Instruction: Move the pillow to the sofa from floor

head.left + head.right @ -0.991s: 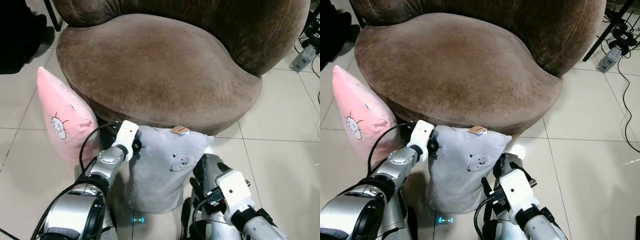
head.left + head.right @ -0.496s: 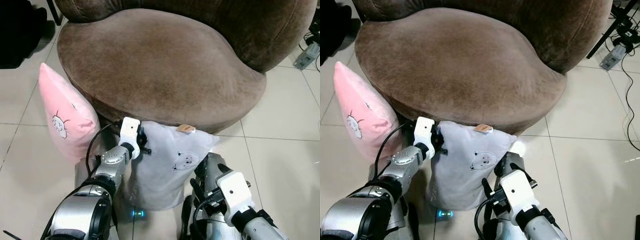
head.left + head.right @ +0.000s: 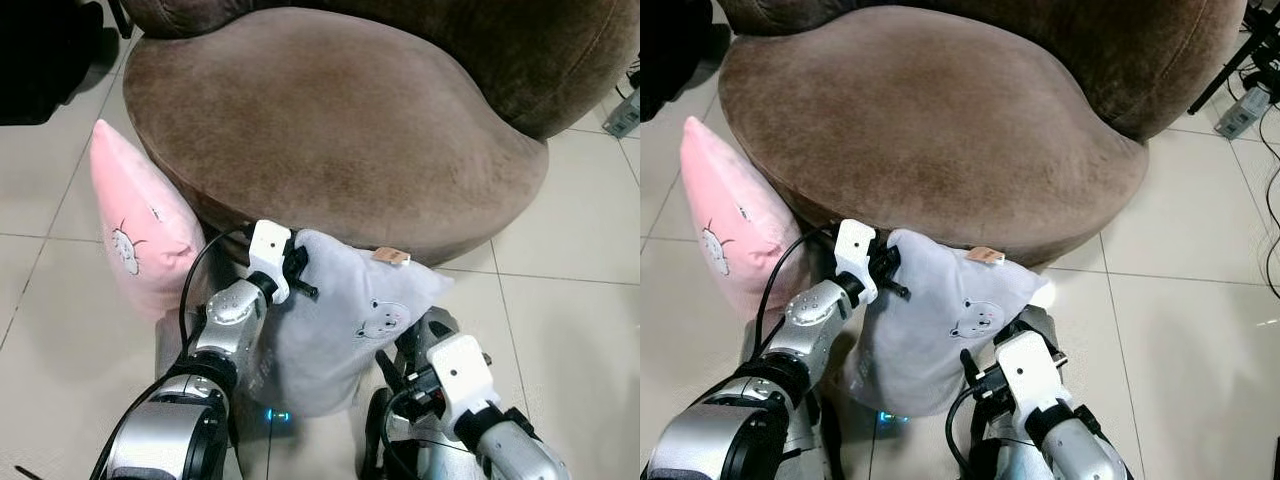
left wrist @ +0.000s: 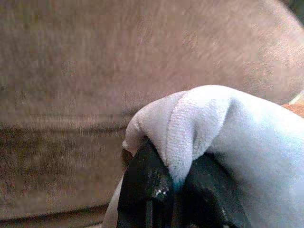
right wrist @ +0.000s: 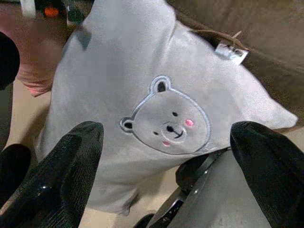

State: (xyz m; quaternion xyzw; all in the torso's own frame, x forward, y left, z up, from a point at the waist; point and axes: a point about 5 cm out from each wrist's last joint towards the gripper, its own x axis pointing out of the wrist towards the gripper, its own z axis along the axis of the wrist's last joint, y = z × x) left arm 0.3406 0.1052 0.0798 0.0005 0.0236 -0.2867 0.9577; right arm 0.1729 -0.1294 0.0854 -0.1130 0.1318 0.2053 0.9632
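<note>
Beside a pink cat-print pillow [image 3: 135, 235] leaning on the brown velvet sofa [image 3: 340, 120], the left gripper [image 4: 173, 187] is pinching the grey bear-print pillow [image 3: 345, 325] by its corner, raising it off the tiled floor [image 3: 570, 290], while the right gripper [image 5: 166, 161] is spreading wide before it; placement is remaining.

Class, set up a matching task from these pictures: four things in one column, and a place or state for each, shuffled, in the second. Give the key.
1. grey pillow
2. pink pillow
3. left tool
4. right tool

A. open, facing the bear print
B. leaning against the sofa's side
C. shut on a cloth corner
D. held at its top corner, before the sofa

Pairs: 1-D, 2-B, 3-C, 4-A
</note>
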